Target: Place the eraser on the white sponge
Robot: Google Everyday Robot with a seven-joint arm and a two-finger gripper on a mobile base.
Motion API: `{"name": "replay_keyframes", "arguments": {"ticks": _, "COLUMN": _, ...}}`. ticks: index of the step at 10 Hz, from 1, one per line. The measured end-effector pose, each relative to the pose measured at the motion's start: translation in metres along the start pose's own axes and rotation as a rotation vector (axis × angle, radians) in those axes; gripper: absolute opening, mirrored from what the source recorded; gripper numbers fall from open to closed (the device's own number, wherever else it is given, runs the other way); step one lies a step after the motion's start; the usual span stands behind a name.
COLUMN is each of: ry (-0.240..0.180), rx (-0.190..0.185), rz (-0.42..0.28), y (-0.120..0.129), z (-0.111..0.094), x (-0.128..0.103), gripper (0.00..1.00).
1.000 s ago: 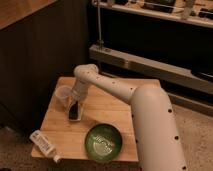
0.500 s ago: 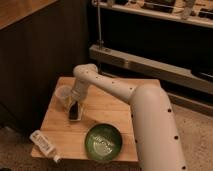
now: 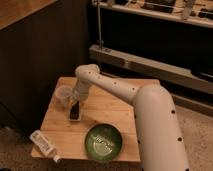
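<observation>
A small dark block, likely the eraser (image 3: 74, 112), lies on the wooden table (image 3: 117, 107) at its left side. My gripper (image 3: 76, 101) hangs down at a slant right over it, at or just above its top. A white oblong object with dark markings (image 3: 43, 143) lies at the table's front left corner; it is a bottle with a cap. It is well apart from the gripper, toward the front left.
A clear plastic cup (image 3: 63, 96) stands just left of the gripper. A green bowl (image 3: 103, 142) sits near the table's front edge. Dark cabinets and a metal rail (image 3: 150, 65) run behind the table.
</observation>
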Motion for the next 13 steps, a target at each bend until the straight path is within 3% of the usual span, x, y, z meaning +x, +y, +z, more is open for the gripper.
{"name": "replay_keyframes", "arguments": {"ticks": 3, "ry": 0.013, "rx": 0.019, "rz": 0.026, "y": 0.005, "z": -0.006, "x": -0.001, "gripper": 0.74}}
{"name": "replay_keyframes", "arguments": {"ticks": 4, "ry": 0.008, "rx": 0.026, "rz": 0.032, "y": 0.007, "z": -0.006, "x": -0.001, "gripper": 0.79}}
{"name": "replay_keyframes", "arguments": {"ticks": 5, "ry": 0.006, "rx": 0.016, "rz": 0.013, "y": 0.005, "z": -0.004, "x": -0.001, "gripper": 0.78}}
{"name": "replay_keyframes", "arguments": {"ticks": 12, "ry": 0.003, "rx": 0.01, "rz": -0.02, "y": -0.002, "z": -0.001, "x": 0.001, "gripper": 0.13}}
{"name": "replay_keyframes", "arguments": {"ticks": 13, "ry": 0.003, "rx": 0.009, "rz": -0.022, "y": -0.003, "z": 0.001, "x": 0.002, "gripper": 0.08}}
